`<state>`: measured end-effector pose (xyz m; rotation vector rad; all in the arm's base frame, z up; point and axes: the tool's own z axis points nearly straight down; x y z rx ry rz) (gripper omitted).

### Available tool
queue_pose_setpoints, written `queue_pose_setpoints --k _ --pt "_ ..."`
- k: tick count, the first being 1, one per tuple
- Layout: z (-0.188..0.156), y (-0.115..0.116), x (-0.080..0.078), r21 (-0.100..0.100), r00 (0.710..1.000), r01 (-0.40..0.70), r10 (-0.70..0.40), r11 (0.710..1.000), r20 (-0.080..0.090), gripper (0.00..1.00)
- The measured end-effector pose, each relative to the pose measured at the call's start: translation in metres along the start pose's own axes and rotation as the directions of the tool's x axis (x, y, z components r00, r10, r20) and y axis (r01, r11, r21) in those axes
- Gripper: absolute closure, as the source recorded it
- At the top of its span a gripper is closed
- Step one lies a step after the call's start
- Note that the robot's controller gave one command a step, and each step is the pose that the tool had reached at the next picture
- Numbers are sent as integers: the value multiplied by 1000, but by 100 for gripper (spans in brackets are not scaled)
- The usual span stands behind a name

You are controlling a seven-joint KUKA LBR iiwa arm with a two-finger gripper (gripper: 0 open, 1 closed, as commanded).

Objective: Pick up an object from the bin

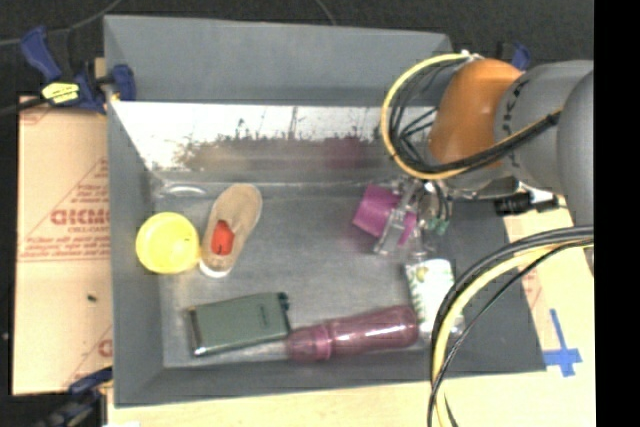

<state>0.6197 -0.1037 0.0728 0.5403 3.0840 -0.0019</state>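
I work over one grey metal bin, and taking its floor as a clock face, my gripper hangs low at about two o'clock, close to the right wall. Whether it is spread or pressed together I cannot tell from here. The thing nearest it is a small magenta cup-shaped piece, lying tilted on the floor just at the gripper's nine o'clock side, touching it or very nearly so; I cannot tell whether it is gripped. Counting what lies in the bin, I find one of each. At the gripper's six o'clock, against the right wall, there is one white packet with green print. At the bin's five o'clock one long purple cylinder lies on its side along the near wall. Just beside its left end, at seven o'clock, lies one flat grey-green box. At nine o'clock sits one yellow cup, touching one tan slipper-shaped shell at ten o'clock. That shell is another holder here, with one red piece in its lower end.
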Motion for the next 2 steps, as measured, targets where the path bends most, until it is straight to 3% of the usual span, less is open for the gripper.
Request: queue_pose_setpoints --k 1,2 --pt "-19 0 2 0 1000 0 0 1000 -8 100" --pt "-44 0 0 -1 1000 1 -1 1000 -3 100"
